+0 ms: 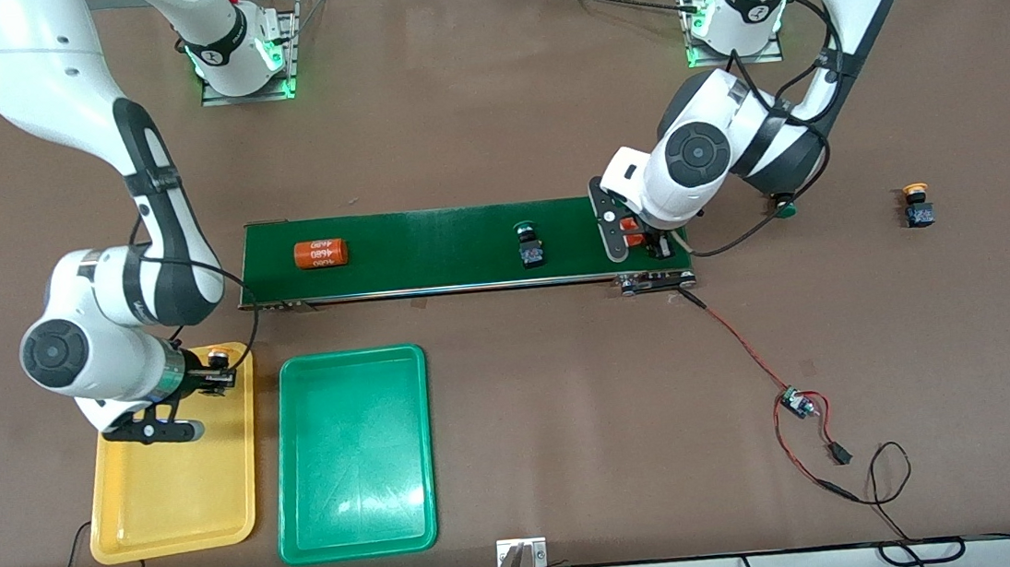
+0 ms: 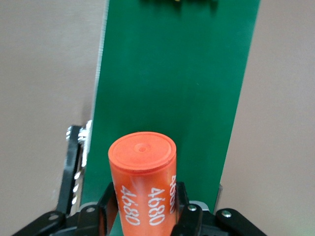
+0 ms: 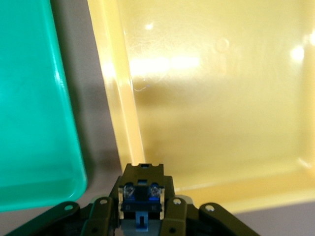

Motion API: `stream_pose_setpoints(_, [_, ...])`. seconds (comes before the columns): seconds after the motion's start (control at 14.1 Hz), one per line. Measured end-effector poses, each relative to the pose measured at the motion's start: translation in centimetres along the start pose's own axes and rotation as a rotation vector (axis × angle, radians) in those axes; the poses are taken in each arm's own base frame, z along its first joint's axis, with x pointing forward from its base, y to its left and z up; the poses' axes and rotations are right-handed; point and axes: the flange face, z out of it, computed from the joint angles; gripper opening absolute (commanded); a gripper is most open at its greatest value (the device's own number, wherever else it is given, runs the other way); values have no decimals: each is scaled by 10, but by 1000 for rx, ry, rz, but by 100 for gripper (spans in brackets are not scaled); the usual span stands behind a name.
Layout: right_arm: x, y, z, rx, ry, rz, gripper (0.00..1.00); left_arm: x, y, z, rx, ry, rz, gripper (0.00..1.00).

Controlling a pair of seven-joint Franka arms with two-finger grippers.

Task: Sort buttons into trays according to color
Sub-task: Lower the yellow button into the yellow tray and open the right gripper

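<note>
1. Buttons first: your right gripper (image 1: 216, 378) has its fingers clamped on a yellow button (image 1: 217, 356), held over the yellow tray (image 1: 178, 528) at the corner by the belt.
2. From the right wrist you see that button's (image 3: 141, 199) blue-and-black body between the fingers (image 3: 172, 216), with the yellow tray's (image 3: 206, 113) floor under it and the green tray (image 3: 29, 113) beside it.
3. You have a green button (image 1: 530, 246) lying on the belt (image 1: 428, 252), about midway along it.
4. Another yellow button (image 1: 918, 205) stands on the table (image 1: 572, 407) well toward the left arm's end, apart from the belt.
5. Your left gripper (image 1: 635, 238) is over the belt's end nearest its own base, fingers clamped on an orange cylinder (image 2: 142, 184) printed "4680".
6. A second cylinder (image 1: 320, 253) lies on the belt toward the right arm's end.
7. The green tray (image 1: 361, 543) sits just beside the yellow one, nearer the camera than the belt.
</note>
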Motion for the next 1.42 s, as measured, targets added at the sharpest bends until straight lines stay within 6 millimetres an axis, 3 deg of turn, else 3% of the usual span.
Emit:
stream_pose_setpoints(0.07, [4,2,10,-4,13,-38,0,0,0,6,-4,2,15,59])
stream_pose_setpoints(0.14, [8,7,19,0,17,-68,0,1,0,10,-6,6,23,100])
stream_pose_setpoints(0.43, [23,41,59,96,15,-136,0,-1,-2,16,-14,7,28,100])
stream_pose_setpoints(0.57, [29,55,68,158,27,-178,99,-2,-5,11,-4,11,23,100])
stream_pose_setpoints(0.78, [33,61,63,190,47,-198,100,-20,-21,-5,31,14,-30,100])
stream_pose_setpoints(0.99, [35,45,44,215,33,-214,100,-64,-53,-19,60,4,-204,100])
stream_pose_setpoints(1.2, [31,22,-8,249,8,-153,100,-100,-70,-26,59,-22,-467,100])
stream_pose_setpoints(1.42, [15,-20,-69,263,-31,-96,100,-126,-74,-27,43,-74,-776,100])
